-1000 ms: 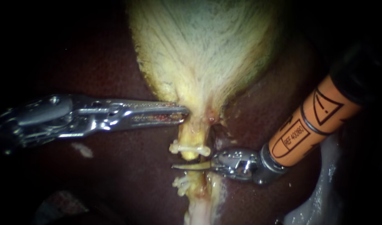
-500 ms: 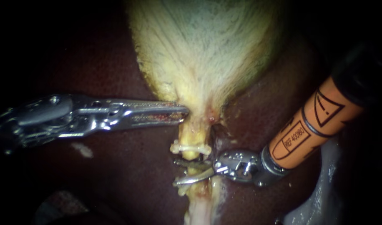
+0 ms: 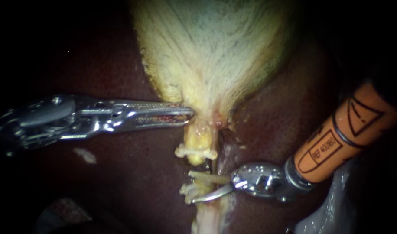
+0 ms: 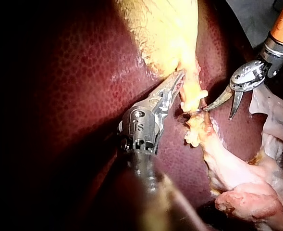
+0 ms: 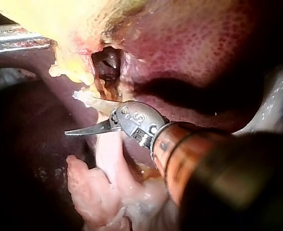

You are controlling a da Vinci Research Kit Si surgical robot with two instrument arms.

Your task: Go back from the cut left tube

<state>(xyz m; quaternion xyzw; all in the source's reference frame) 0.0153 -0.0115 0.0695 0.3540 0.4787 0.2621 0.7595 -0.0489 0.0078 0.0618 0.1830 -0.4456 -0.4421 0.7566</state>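
Well, the tube (image 3: 197,141) is cut. The right instrument (image 3: 194,187) has its hand open and empty, just beside the cut, not yet away. The left instrument (image 3: 190,116) has its hand gripping the gallbladder (image 3: 216,52).

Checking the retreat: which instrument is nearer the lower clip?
Right. The right instrument, jaws open, is beside the lower clip; the left instrument is up at the gallbladder.

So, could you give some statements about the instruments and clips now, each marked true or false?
1. The jaws of the right instrument are open. True.
2. The left instrument enters from the upper right. False: it enters from the left, reaching the gallbladder.
3. A white clip crosses the tube below the gallbladder. True.
4. The right instrument grips that clip. False: its jaws stand below it, apart.
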